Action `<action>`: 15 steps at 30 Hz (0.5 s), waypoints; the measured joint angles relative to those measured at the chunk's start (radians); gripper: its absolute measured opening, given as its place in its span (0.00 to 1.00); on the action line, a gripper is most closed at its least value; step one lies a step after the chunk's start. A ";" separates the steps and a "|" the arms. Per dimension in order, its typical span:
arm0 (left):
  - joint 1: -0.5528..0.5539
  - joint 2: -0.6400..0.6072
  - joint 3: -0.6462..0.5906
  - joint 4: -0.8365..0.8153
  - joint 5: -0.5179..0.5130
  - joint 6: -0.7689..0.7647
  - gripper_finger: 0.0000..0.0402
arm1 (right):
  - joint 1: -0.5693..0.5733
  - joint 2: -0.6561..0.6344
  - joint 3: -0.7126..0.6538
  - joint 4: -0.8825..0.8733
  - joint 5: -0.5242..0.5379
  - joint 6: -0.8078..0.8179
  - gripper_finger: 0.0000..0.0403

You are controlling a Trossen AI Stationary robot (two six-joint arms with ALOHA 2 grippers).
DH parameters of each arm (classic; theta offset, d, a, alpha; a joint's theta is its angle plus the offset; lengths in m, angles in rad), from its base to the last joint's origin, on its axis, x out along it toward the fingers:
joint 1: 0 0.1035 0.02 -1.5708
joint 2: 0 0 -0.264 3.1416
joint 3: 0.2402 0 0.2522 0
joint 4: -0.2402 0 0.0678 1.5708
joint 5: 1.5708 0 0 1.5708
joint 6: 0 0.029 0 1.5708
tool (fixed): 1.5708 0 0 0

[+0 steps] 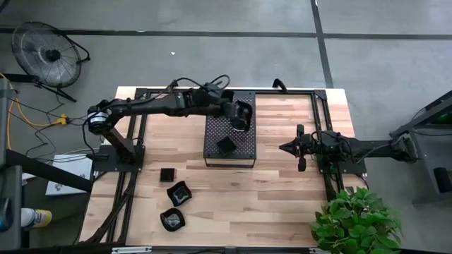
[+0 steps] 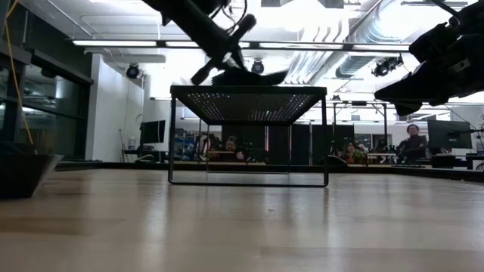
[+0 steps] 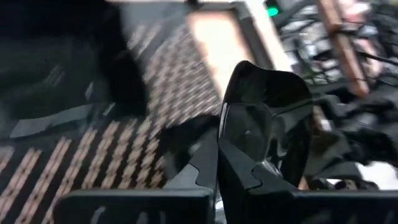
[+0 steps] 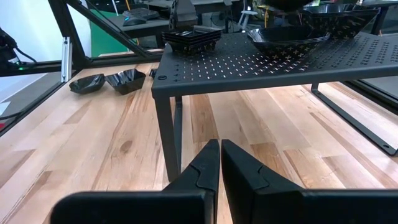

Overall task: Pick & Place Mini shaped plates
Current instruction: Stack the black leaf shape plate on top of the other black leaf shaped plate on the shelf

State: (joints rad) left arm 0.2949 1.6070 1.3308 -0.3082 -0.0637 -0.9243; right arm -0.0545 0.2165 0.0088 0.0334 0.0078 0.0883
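Note:
My left gripper (image 1: pixel 240 120) (image 3: pixel 219 146) is over the far part of the black perforated rack (image 1: pixel 244 152) and is shut on a glossy black mini plate (image 3: pixel 267 118) (image 2: pixel 249 75). A small stack of square plates (image 1: pixel 226 146) (image 4: pixel 193 37) sits on the rack's near part. In the right wrist view, two rounded plates (image 4: pixel 286 34) (image 4: pixel 339 17) show at the rack's far part. Three more plates (image 1: pixel 167 174) (image 1: pixel 179 192) (image 1: pixel 172 219) lie on the wooden table near its left-near corner. My right gripper (image 1: pixel 284 147) (image 4: pixel 220 149) hovers shut to the right of the rack. My left gripper pinches the plate's rim (image 3: pixel 225 134) between its two fingers. The plate stands on edge ahead of the fingers, its hollow face showing. It sits low over the rack top (image 2: pixel 249 92); whether it touches the rack I cannot tell.
The rack stands on thin legs (image 4: pixel 173 134) with open room under it. A black frame (image 1: pixel 321 120) runs round the table. A potted plant (image 1: pixel 357 219) fills the near right corner. Bare wood lies between the rack and my right arm. People sit in the room beyond (image 2: pixel 412 143).

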 joint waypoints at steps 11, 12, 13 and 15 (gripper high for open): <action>0.000 0.000 0.000 -0.087 -0.017 -0.142 0.00 | 0.000 0.000 0.000 0.000 0.000 0.000 0.03; -0.001 0.000 0.000 -0.081 -0.015 -0.154 0.00 | 0.000 0.000 0.000 0.000 0.000 0.000 0.03; -0.001 0.000 0.000 -0.078 -0.010 -0.167 0.00 | 0.000 0.000 0.000 0.000 0.000 0.000 0.03; -0.001 0.000 0.000 -0.078 0.005 -0.185 0.00 | 0.000 0.000 0.000 0.000 0.000 0.000 0.03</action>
State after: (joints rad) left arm 0.2938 1.6070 1.3308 -0.3859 -0.0590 -1.1089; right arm -0.0547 0.2165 0.0086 0.0334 0.0078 0.0883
